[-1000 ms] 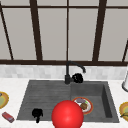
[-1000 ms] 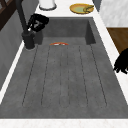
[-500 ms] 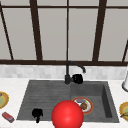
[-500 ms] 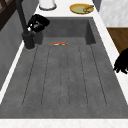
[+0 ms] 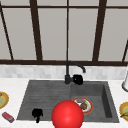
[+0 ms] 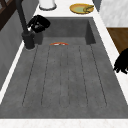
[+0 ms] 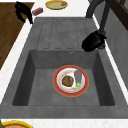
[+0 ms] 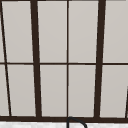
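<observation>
2 hands: right hand (image 5: 77,79) curled at the faucet (image 5: 68,72) base, left hand (image 5: 37,113) loosely curled, holding nothing.

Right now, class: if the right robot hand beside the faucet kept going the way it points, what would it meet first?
Probably the faucet: the right robot hand sits right against its base, though actual contact is unclear.

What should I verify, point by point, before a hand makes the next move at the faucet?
1. Right hand sits at the faucet base, beside it: ok.
2. Whether the right hand really grips the faucet handle: cannot tell.
3. Left hand hovers at the sink's front edge, holding nothing: ok.
4. Plate with food lies flat in the basin, apart from both hands: ok.
5. Red ball covers part of the front view: not ok.
</observation>
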`<state>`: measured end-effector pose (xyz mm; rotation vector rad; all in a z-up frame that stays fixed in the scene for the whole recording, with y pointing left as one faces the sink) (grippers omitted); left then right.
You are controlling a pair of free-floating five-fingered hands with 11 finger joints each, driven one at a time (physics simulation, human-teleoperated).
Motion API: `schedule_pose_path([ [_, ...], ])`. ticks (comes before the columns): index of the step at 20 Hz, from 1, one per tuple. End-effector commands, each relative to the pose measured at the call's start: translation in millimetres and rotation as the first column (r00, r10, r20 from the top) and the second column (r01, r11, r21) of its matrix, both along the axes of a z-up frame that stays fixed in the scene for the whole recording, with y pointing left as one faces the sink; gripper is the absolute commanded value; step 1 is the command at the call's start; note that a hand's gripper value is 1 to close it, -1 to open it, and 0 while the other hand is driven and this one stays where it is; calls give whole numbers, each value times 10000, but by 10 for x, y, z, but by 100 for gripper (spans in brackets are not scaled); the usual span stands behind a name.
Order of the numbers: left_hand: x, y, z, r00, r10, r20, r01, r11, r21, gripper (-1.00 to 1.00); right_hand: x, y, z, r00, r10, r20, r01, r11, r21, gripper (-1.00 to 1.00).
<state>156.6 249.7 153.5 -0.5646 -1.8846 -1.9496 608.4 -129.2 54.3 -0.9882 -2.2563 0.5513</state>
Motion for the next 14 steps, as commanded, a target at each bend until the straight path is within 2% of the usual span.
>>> schedule_pose_path([
  [1,0,0,0,10000,0,0,0,10000,0,0,-74,0,-140,9991,140,-397,-150,9995,-261,100],
  [3,0,0,0,10000,0,0,0,10000,0,0,-37,-84,23,9992,409,38,-409,9991,-84,100],
  [4,0,0,0,10000,0,0,0,10000,0,0,1,-142,49,9989,455,144,-458,9988,191,-100],
  [5,0,0,0,10000,0,0,0,10000,0,0,-9,-181,179,9971,736,200,-746,9959,507,-100],
  [6,0,0,0,10000,0,0,0,10000,0,0,-17,-234,224,9962,861,151,-867,9949,513,-100],
  [8,0,0,0,10000,0,0,0,10000,0,0,-36,-206,234,9883,1525,-93,-1522,9880,277,-100],
  [9,0,0,0,10000,0,0,0,10000,0,0,-56,-219,270,9867,1617,-186,-1612,9865,277,-100],
  [14,0,0,0,10000,0,0,0,10000,0,0,-372,-440,460,9922,1244,-112,-1241,9920,225,-100],
])
